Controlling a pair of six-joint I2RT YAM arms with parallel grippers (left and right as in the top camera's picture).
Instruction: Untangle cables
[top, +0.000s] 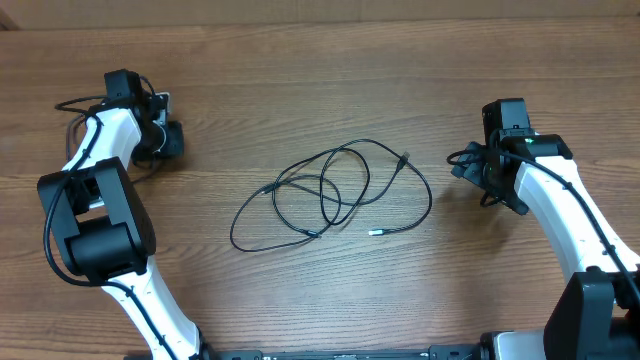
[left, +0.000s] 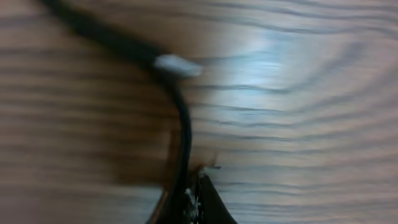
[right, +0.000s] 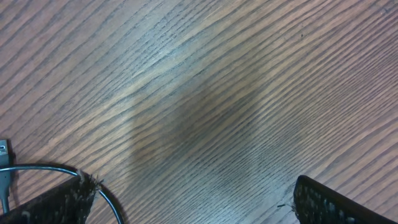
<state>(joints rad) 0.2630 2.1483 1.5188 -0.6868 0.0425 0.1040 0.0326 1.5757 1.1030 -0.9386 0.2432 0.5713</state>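
While cables (top: 340, 149) lie looped, the right gripper (right: 189, 196) (jaws wide) sits nearby.

White arms (top: 556, 196), black joints (top: 95, 215)

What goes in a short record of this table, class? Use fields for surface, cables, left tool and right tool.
surface: wooden table
cables: thin, black, in loose overlapping loops at mid-table
left tool: shut, well left of the loops; a blurred black cord runs beside its tip
right tool: open, just right of the loops, nothing between its fingers
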